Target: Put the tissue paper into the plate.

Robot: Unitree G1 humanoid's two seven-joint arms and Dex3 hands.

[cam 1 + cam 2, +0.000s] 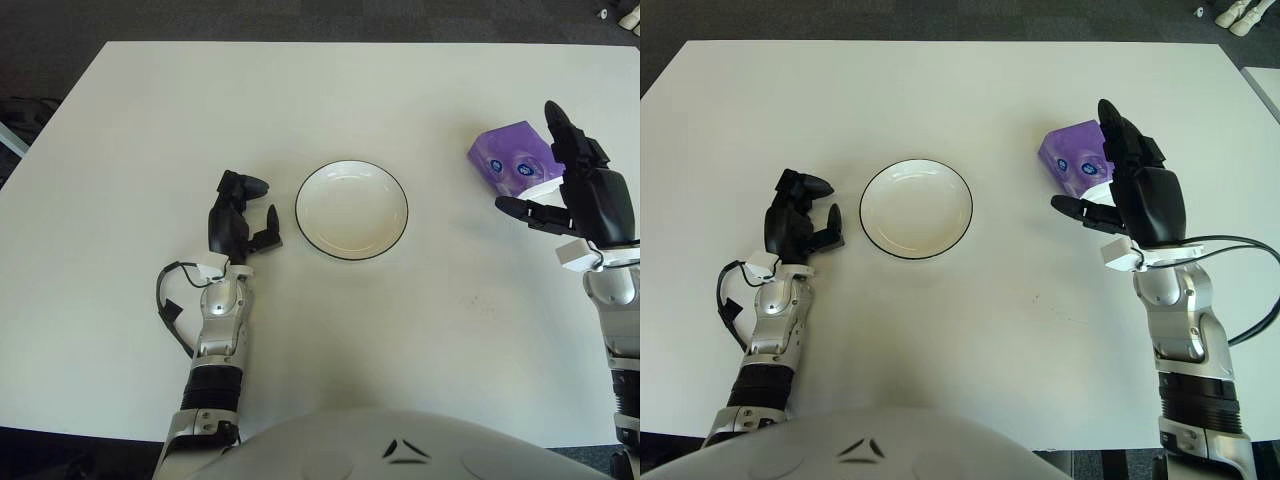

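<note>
Hovering beside the purple plastic-wrapped pack of tissue paper [1078, 160], the right hand [1140, 200] has its fingers [1118, 135] spread apart and holds nothing; one finger stretches up along the pack's right edge, and another points left just below the pack's white end. Whether any fingertip touches the wrapper cannot be told. The pack lies flat on the white surface [330, 90], up and to the left of the right palm, a squat block turned at a slant so one corner points away from the robot; its long axis cannot be told.

Well to the left of those fingers sits the round white plate with a thin black rim [351, 210], bare inside, with open surface between it and the pack and nothing lying in that stretch. The left hand [238, 222] shows just left of the plate, its fingers loosely curled, gripping nothing, their tips apart from the rim. A black cable [170, 310] loops beside the left wrist, and another trails from the right forearm.
</note>
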